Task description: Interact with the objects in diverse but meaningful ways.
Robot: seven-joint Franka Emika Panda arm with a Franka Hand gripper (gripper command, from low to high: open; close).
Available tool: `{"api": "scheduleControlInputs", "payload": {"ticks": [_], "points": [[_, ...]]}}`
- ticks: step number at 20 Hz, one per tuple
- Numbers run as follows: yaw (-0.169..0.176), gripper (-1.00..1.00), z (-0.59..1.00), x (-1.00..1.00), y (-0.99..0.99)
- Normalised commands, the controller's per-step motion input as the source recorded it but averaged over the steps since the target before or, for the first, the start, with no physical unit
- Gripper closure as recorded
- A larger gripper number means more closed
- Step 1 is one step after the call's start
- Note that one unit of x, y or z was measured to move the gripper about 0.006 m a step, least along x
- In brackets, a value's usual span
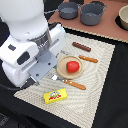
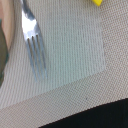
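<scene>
Tomato (image 1: 73,66) sat centred on plate (image 1: 68,66), fork (image 1: 68,82) at five o'clock like place setting; gripper fingers open.

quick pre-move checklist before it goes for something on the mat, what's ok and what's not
1. Tomato sits on the tan plate, unobstructed: ok.
2. Butter box lies flat on the placemat, apart from the plate: ok.
3. Fork lies flat on the mat right under the wrist camera, tines clear of the plate edge: ok.
4. Hand open or shut: open.
5. Hand empty: ok.
6. Sausage stick lies loose on the mat beyond the plate, touching nothing: ok.
</scene>
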Motion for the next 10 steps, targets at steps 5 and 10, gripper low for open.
{"api": "scheduleControlInputs", "payload": {"ticks": [5,10], "points": [[0.114,-1.0,0.26,0.23,-0.5],[0.095,-1.0,0.3,0.28,-0.51]]}}
